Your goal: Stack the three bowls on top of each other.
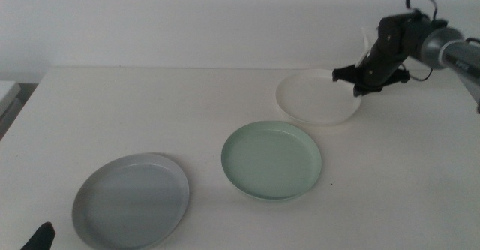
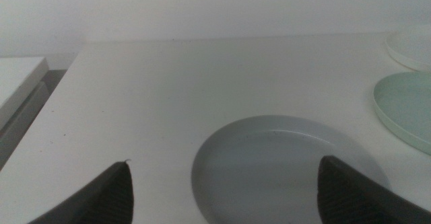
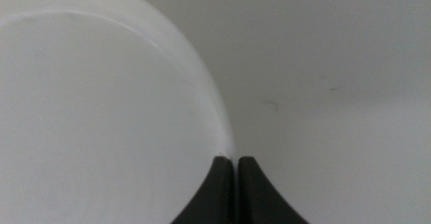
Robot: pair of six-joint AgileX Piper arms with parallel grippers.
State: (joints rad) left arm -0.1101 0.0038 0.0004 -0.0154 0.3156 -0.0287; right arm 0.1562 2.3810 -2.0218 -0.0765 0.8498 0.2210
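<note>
Middle view: three shallow round dishes lie apart on the white table (image 1: pixel 187 107), unstacked; right gripper pinches the white one's rim.

From left to right: the grey plastic-looking low-rimmed bowl (image 1: pixel 131 200) at 7 o'clock, the pale mint green bowl (image 1: pixel 271 160) at centre, the white bowl (image 1: pixel 315 96) at 2 o'clock. Each looks light, stiff and smooth, probably slippery, so the thin rim is the likely hold. The left gripper (image 2: pixel 225 190) waits to the front left of the grey bowl, jaws spread wide, empty. The right gripper (image 1: pixel 358 79), arm reaching in low, has its jaws closed on the white bowl's 3 o'clock rim.
</note>
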